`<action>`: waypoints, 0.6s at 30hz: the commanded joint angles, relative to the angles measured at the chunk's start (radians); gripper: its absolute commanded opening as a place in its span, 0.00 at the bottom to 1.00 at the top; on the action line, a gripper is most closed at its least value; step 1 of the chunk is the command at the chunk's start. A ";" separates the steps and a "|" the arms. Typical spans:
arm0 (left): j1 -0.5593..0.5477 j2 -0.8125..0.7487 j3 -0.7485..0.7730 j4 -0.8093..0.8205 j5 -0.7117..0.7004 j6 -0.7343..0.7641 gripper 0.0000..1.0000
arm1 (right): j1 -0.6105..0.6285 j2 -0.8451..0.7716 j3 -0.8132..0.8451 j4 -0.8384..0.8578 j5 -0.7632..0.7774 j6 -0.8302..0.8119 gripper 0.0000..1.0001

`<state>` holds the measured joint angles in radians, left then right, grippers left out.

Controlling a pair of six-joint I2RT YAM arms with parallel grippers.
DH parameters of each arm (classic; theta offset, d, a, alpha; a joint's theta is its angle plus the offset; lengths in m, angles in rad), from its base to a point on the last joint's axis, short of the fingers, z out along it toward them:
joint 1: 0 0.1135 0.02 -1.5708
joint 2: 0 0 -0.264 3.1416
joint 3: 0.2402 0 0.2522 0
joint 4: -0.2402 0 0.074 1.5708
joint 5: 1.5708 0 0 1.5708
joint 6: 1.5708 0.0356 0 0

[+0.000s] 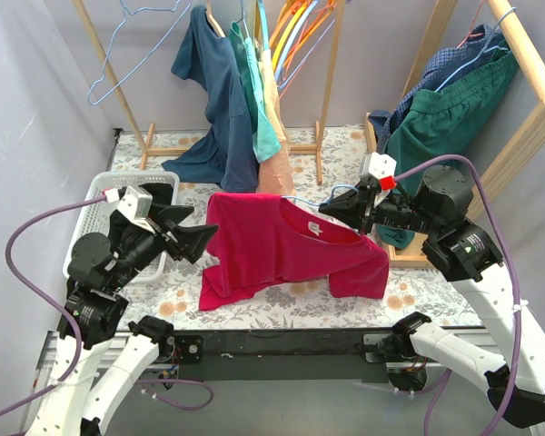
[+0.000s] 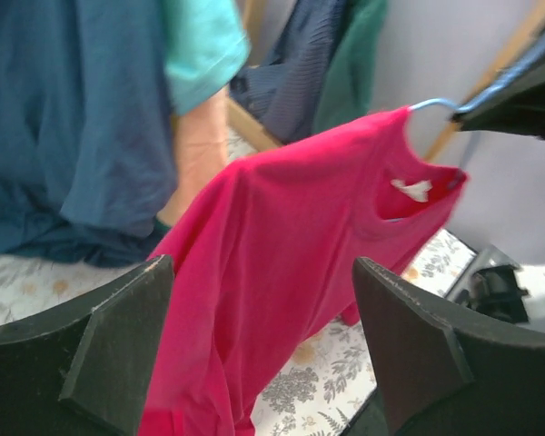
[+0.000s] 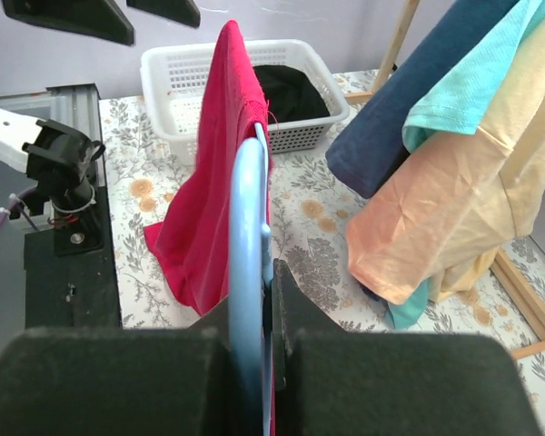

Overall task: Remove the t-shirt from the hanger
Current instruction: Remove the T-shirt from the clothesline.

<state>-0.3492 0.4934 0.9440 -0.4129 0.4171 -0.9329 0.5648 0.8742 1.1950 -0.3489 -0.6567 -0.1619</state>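
Observation:
A red t-shirt (image 1: 282, 250) hangs on a light blue hanger (image 3: 248, 227) above the floral table, its hem trailing onto the cloth. My right gripper (image 1: 334, 209) is shut on the hanger's neck just outside the collar, and in its wrist view the blue bar is pinched between the right gripper's (image 3: 259, 300) fingers. My left gripper (image 1: 204, 227) stands open beside the shirt's left sleeve, touching nothing. In the left wrist view the t-shirt (image 2: 282, 245) fills the space beyond the left gripper's (image 2: 263, 300) spread fingers, and the hanger's hook (image 2: 431, 104) sticks out of the collar.
A white basket (image 1: 95, 195) with dark clothing sits at the left. Behind the shirt, navy (image 1: 213, 100), teal and peach garments hang from a wooden rack. A second wooden rack (image 1: 527, 54) at the right carries a green garment (image 1: 450, 113).

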 commanded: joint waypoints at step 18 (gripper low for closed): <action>-0.002 0.116 -0.143 0.129 -0.280 -0.061 0.00 | -0.002 -0.021 -0.009 -0.042 0.064 -0.034 0.01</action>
<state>-0.3511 0.6495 0.7509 -0.2844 0.2859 -1.0321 0.5640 0.8772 1.2110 -0.3786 -0.6521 -0.1665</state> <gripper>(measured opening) 0.100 0.044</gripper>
